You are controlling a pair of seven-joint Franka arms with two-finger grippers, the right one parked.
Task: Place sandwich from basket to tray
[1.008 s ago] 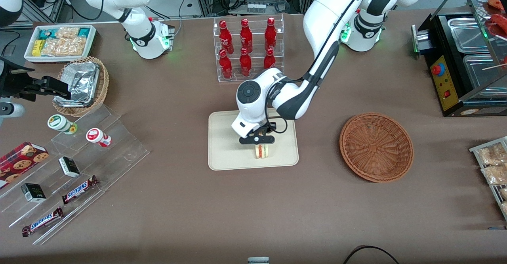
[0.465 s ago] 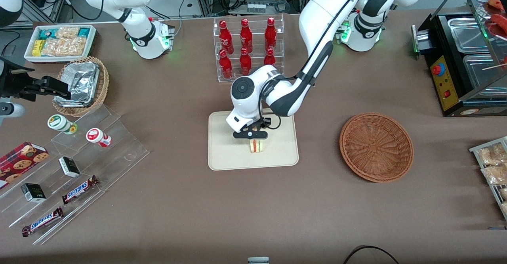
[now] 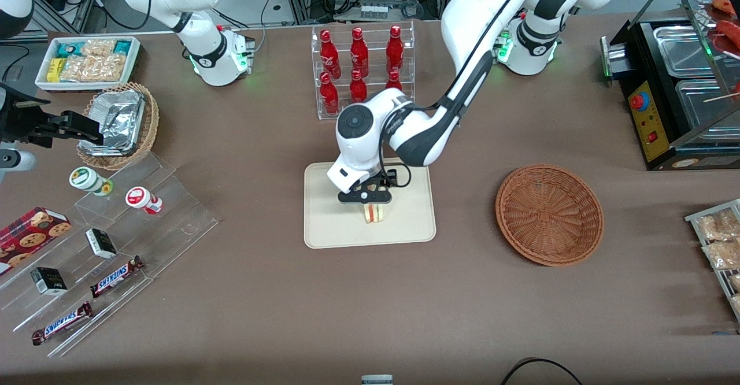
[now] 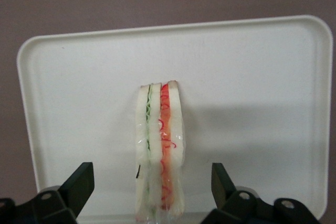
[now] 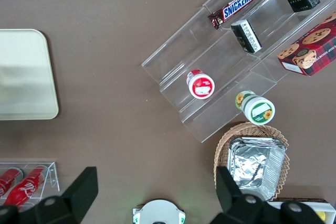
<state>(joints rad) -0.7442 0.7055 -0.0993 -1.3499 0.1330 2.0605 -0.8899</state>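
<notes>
Sandwich (image 3: 374, 213) on the tray (image 3: 329, 223), standing on edge near the tray's middle, cut side facing the front camera. In the wrist view, sandwich (image 4: 159, 150) upright on the tray (image 4: 252, 77), green layer on one side, red and orange on the other.

Gripper (image 3: 365, 198) directly above the sandwich, over the tray. Fingers spread wide: in the wrist view one fingertip (image 4: 80, 181) and the other well apart on either side of the sandwich, neither touching the bread. Gripper (image 4: 152, 182) straddles the sandwich with clear gaps both sides. Not gripping anything.

Basket (image 3: 549, 214) on the brown table, well apart from the tray, toward the working arm's end. Nothing visible inside it.

Clear rack of red bottles (image 3: 359, 70) farther from the front camera than the tray, partly covered by the arm's wrist housing.

Toward the parked arm's end: lighter wicker basket with foil containers (image 3: 118, 123), white bin of snack packets (image 3: 88, 61) farther from the camera than that, clear stepped shelf (image 3: 115, 240) with two small cups, small dark boxes, a cookie box and two Snickers bars (image 3: 115, 276).

Right wrist view: tray corner (image 5: 26, 74), stepped shelf (image 5: 231, 66) with Snickers and cups, foil containers (image 5: 257, 166) in their basket.
</notes>
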